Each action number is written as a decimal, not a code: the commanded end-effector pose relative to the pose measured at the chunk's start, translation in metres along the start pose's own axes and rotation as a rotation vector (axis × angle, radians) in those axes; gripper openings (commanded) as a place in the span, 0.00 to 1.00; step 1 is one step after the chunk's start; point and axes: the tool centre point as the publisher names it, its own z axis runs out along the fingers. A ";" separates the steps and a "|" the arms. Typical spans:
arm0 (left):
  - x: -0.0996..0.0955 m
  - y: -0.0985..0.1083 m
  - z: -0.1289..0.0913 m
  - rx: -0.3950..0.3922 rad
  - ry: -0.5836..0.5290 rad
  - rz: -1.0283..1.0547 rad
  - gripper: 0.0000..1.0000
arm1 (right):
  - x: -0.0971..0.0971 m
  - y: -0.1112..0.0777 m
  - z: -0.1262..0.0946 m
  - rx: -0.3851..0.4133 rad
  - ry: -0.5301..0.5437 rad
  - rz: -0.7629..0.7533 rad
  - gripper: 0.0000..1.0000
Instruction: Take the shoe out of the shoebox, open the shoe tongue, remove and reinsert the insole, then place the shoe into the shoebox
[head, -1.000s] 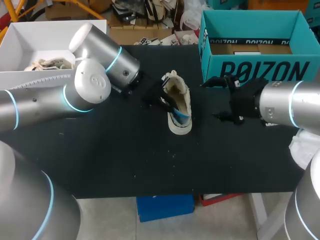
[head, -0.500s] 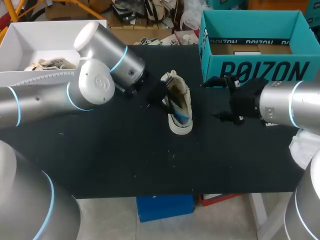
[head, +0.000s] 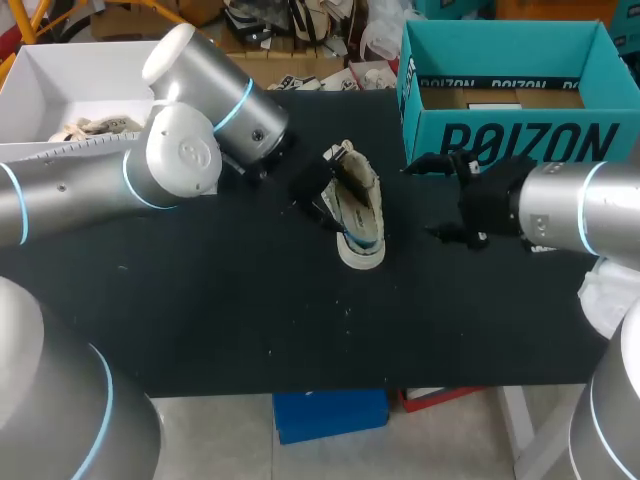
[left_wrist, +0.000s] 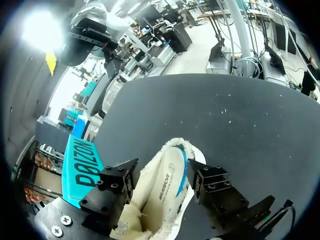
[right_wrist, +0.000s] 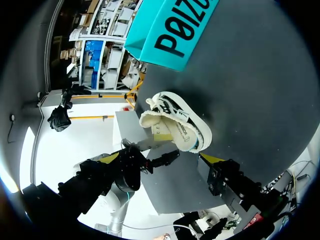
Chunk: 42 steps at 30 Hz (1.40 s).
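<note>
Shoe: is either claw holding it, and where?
The left claw is closing on the shoe but not yet holding it, across its opening's two sides; the right claw is open, empty.

The shoe is cream, with black markings on its upper and a blue edge round the insole (itself cream, with dark print). The table is black, flecked with pale specks. The shoebox is teal with black lettering outside and brown inside. The left arm and right arm are silver with light-blue rings. The left gripper and right gripper are black; the right one's tips are yellow.
</note>
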 end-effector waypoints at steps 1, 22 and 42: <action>0.001 -0.001 0.003 -0.029 0.032 0.003 0.00 | -0.006 -0.006 -0.003 -0.332 0.010 0.121 1.00; 0.021 0.012 0.021 -0.037 0.120 -0.029 0.00 | -0.006 -0.006 -0.003 -0.332 0.010 0.121 1.00; 0.007 0.022 0.035 -0.086 0.276 0.017 0.00 | -0.006 -0.006 -0.003 -0.332 0.010 0.121 1.00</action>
